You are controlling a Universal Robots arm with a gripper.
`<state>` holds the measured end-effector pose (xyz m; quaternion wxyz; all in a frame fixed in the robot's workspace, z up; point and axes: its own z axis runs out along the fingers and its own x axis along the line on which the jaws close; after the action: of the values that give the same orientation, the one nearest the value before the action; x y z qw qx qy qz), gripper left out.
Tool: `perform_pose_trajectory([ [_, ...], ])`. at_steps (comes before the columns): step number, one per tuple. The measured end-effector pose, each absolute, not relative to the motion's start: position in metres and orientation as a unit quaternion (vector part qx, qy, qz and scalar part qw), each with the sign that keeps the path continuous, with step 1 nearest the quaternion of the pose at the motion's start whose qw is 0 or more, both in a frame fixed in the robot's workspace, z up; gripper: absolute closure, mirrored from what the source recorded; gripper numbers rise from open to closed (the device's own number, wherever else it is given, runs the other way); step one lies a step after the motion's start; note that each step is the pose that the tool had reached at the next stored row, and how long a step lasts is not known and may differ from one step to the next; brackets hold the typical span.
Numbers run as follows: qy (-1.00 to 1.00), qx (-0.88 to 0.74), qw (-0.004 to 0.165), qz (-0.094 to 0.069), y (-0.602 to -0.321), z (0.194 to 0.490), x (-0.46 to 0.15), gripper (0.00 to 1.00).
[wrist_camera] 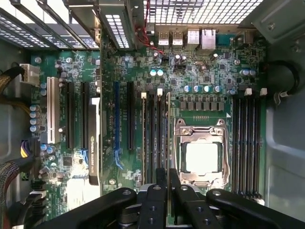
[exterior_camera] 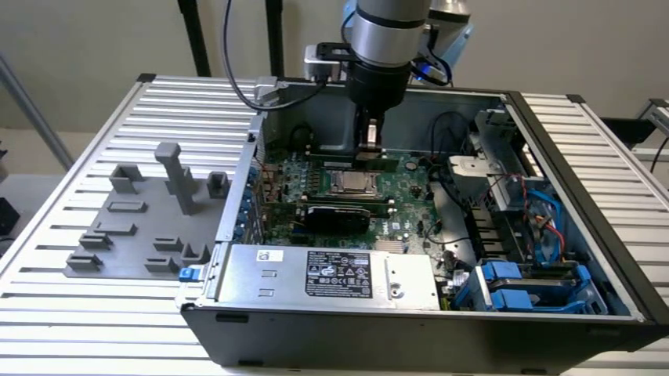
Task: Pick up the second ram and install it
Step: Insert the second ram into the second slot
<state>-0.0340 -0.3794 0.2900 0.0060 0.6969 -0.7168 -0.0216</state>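
My gripper [exterior_camera: 368, 146] reaches straight down into the open computer case [exterior_camera: 585, 235], over the far part of the green motherboard [exterior_camera: 410, 192]. Its fingers are shut on the second ram [exterior_camera: 343, 158], a thin green stick lying level just beyond the CPU socket [exterior_camera: 353, 185]. In the wrist view the black fingers [wrist_camera: 155, 200] of the gripper [wrist_camera: 167, 183] pinch the stick [wrist_camera: 167, 138] edge-on, lined up along the memory slots [wrist_camera: 153, 133] beside the socket [wrist_camera: 201, 157]. Whether the stick touches a slot I cannot tell.
A black card [exterior_camera: 334, 213] stands in a slot near the socket. The silver power supply [exterior_camera: 324, 274] sits at the case front, with blue drive bays [exterior_camera: 522, 286] and cables [exterior_camera: 471, 231] on the exterior view's right. A grey parts fixture [exterior_camera: 146, 219] lies outside the case on the left.
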Motion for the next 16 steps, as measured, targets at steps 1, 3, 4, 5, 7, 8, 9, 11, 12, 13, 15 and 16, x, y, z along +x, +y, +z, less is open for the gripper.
perform_pose_trajectory([
  [1,-0.717,0.697,0.006,-0.022,-0.38,0.288,-0.034,0.87],
  [3,-0.717,0.696,0.006,-0.022,-0.38,0.284,-0.034,0.87],
  [4,-0.718,0.696,0.006,-0.022,-0.381,0.283,-0.034,0.87],
  [5,-0.718,0.696,0.006,-0.022,-0.381,0.281,-0.034,0.87],
  [7,-0.719,0.694,0.006,-0.022,-0.382,0.277,-0.034,0.87],
  [8,-0.72,0.694,0.006,-0.022,-0.382,0.275,-0.034,0.87],
  [9,-0.721,0.693,0.006,-0.022,-0.382,0.273,-0.034,0.87],
  [11,-0.721,0.692,0.006,-0.022,-0.383,0.27,-0.034,0.87],
  [12,-0.722,0.692,0.006,-0.022,-0.383,0.268,-0.035,0.87],
  [13,-0.722,0.691,0.006,-0.022,-0.383,0.266,-0.035,0.87],
  [15,-0.722,0.691,0.006,-0.022,-0.383,0.263,-0.036,0.87],
  [16,-0.722,0.691,0.006,-0.022,-0.383,0.261,-0.036,0.87],
])
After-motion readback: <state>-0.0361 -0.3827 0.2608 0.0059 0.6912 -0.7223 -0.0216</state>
